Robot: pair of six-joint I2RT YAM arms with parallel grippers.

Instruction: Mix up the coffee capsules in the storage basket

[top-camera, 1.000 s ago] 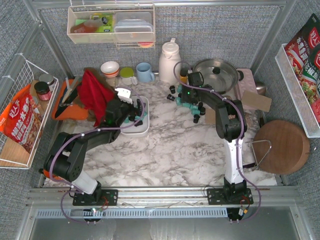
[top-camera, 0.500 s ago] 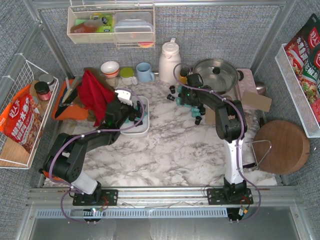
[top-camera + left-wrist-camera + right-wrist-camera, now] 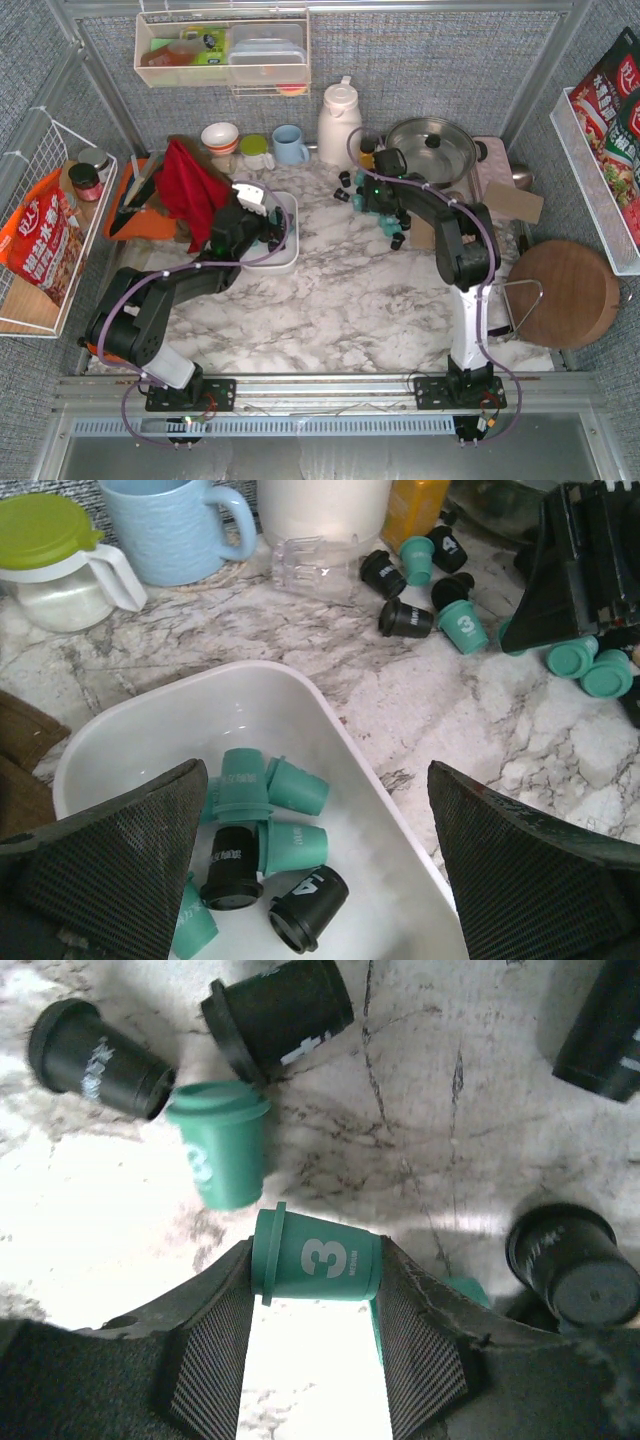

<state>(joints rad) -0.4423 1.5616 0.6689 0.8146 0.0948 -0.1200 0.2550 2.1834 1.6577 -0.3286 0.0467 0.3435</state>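
Overhead view of two robot arms working on a marbled surface [image 3: 340, 300]. The white storage basket [image 3: 250, 670] sits at about 10 o'clock from the middle of the surface. It holds a small heap of coffee capsules [image 3: 285, 788], teal and black, lying on their sides toward its 7 o'clock end. The loose capsules [image 3: 462, 627] are scattered on the surface at about 12 to 1 o'clock, just in front of a steel pot [image 3: 432, 148]. These pods look light, stiff and smooth (little tapered plastic cups with a flared rim). They will likely roll when nudged, and could squirt out of a pinch placed on the taper. The safer hold seems to be end to end, rim and base, or square across the body near the rim. The right claw [image 3: 316, 1270] is closed partway, to the length of one pod. A teal capsule marked 3 [image 3: 318, 1258] lies on its side between the pads, rim against one and base against the other, apparently touching both. At its 10 to 12 o'clock lie one more teal pod and two black ones, untouched. The left claw [image 3: 318, 780] hangs over the basket with its fingers spread fully wide, holding nothing and touching no pod. The heap lies below and between the two fingers.
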